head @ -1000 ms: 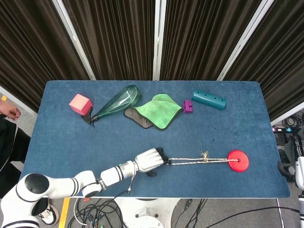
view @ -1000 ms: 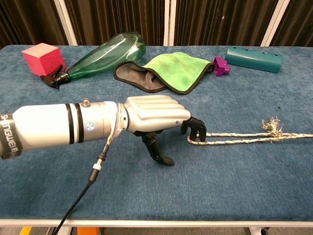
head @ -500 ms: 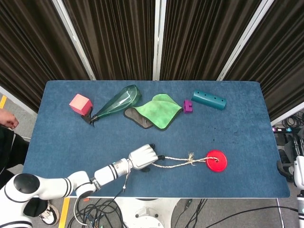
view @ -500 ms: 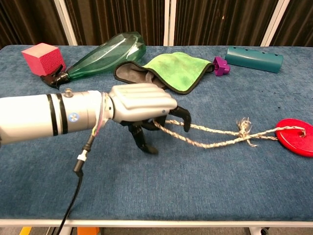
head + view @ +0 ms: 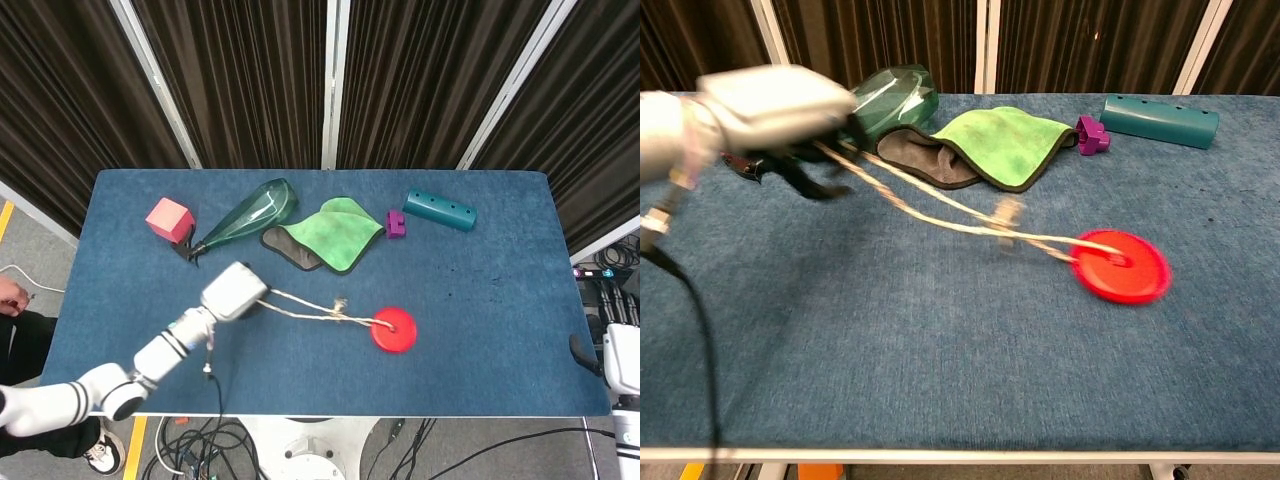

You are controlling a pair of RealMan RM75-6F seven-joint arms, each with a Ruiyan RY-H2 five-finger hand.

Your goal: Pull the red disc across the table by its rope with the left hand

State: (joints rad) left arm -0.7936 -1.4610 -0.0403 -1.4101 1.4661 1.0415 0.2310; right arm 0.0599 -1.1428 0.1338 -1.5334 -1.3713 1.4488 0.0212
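Observation:
The red disc lies flat on the blue table, right of centre and near the front; in the chest view the disc is motion-blurred. A pale twisted rope with a knot runs taut from the disc's middle up and left to my left hand. That hand grips the rope's looped end, raised above the table at the left, and the chest view shows the left hand blurred with the rope rising to it. My right hand is at the far right edge of the head view.
Along the far side lie a pink cube, a green bottle on its side, a green cloth, a small purple piece and a teal block. The bottle and cloth are just beyond the rope.
My left hand has swung left and away from the front edge, lifting with the rope. The red disc has slid leftward across the table behind it.

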